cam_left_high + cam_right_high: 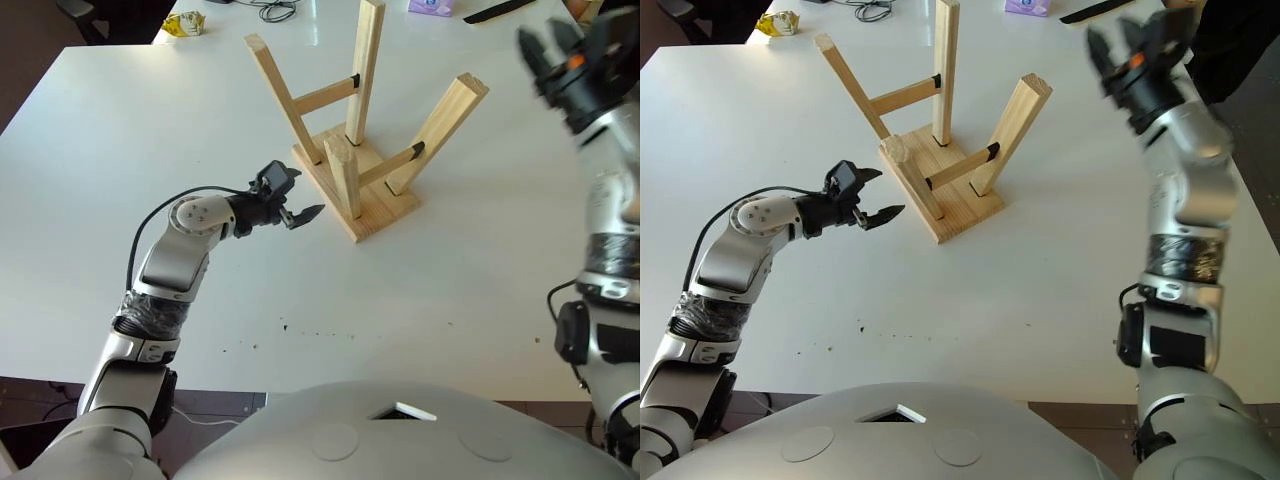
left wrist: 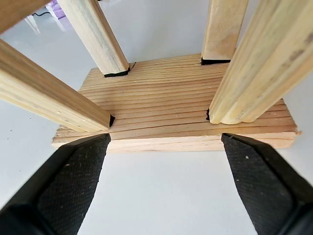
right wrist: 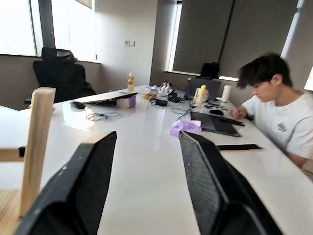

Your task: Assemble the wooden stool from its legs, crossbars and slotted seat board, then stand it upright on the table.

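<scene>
Hovering spread beside the upturned stool is the left tool; the right tool hangs raised, spread.

Nothing legible on the table.
A yellow packet near the table's far left corner carries dark marks, too small to make out as letters. A purple box at the far edge shows a pale patch on its face, and no words or numbers can be read from it.
</scene>
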